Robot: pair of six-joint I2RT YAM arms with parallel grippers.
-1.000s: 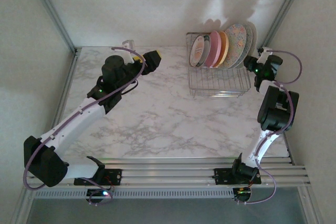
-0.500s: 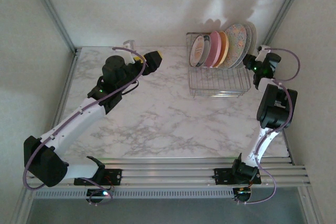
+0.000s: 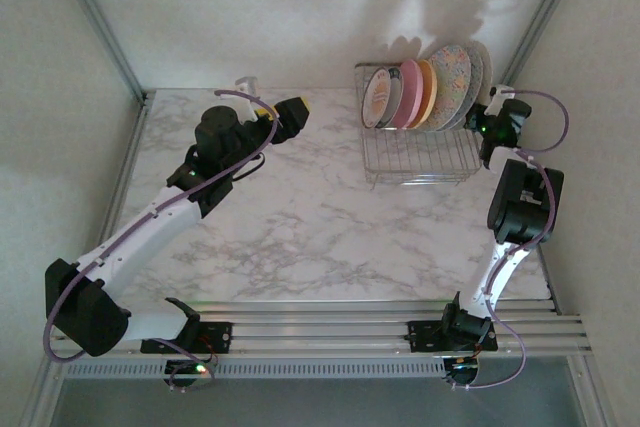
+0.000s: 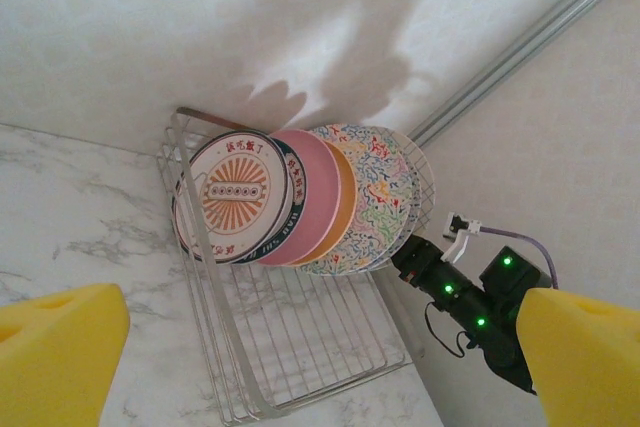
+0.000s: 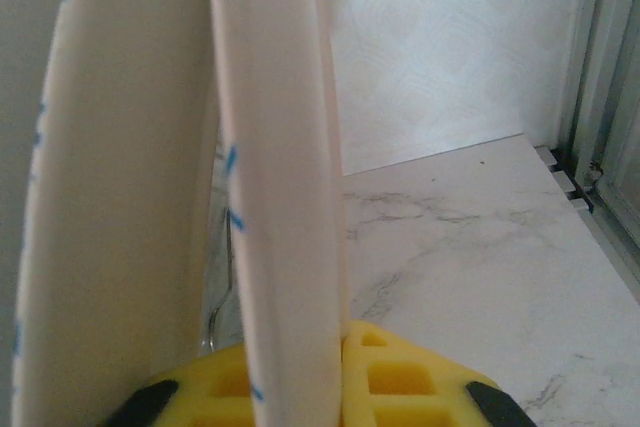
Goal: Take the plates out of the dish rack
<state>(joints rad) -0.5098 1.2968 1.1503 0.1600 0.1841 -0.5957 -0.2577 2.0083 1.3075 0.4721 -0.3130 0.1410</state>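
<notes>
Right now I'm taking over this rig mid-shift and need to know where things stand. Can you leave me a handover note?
Left gripper: open, empty, hanging above the table to the left of the dish rack.
Right gripper: shut on the rim of the end plate at the rack's right end.
Plates: all standing on edge in the rack, at its far end.
Done: one plate gripped; none set on the table yet.
Left: lift that plate out, set it down, then take the others in turn.
</notes>
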